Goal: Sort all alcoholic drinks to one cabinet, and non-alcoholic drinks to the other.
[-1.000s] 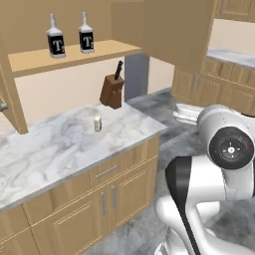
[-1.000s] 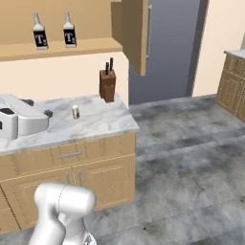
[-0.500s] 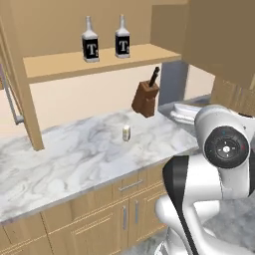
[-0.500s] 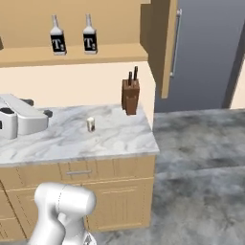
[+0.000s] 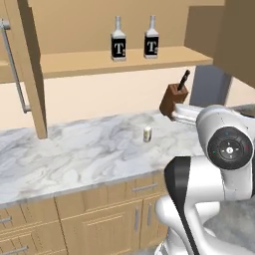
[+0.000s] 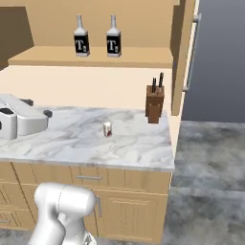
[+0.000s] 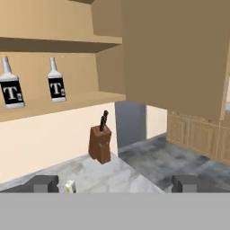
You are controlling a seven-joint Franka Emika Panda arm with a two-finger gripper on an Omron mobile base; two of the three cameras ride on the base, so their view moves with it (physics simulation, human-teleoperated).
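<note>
Two alcoholic drinks, pale bottles with black "T" labels, stand side by side on the long shelf of the wide open cabinet (image 5: 124, 62): one bottle (image 5: 118, 41) to the left of the other (image 5: 151, 38). They show again in the right base view (image 6: 81, 38) (image 6: 113, 37) and in the hand view (image 7: 10, 88) (image 7: 56, 83). My gripper (image 7: 114, 184) is open, its fingertips (image 7: 42, 183) far apart with nothing between them. It is well short of the shelf and below it. The non-alcoholic drink and the other cabinet are out of view.
A wooden knife block (image 5: 174, 97) and a small can (image 5: 147, 133) stand on the marble counter (image 5: 74, 154). In the right base view my gripper shows at the left, in front of the counter. Open cabinet doors jut out on the left (image 5: 30, 64) and on the right (image 6: 184, 52). A grey fridge (image 6: 220, 57) stands to the right.
The whole picture has shifted in both base views, so the camera has moved. The shelf and counter now look nearer and more head-on. The bottles keep their places on the shelf.
</note>
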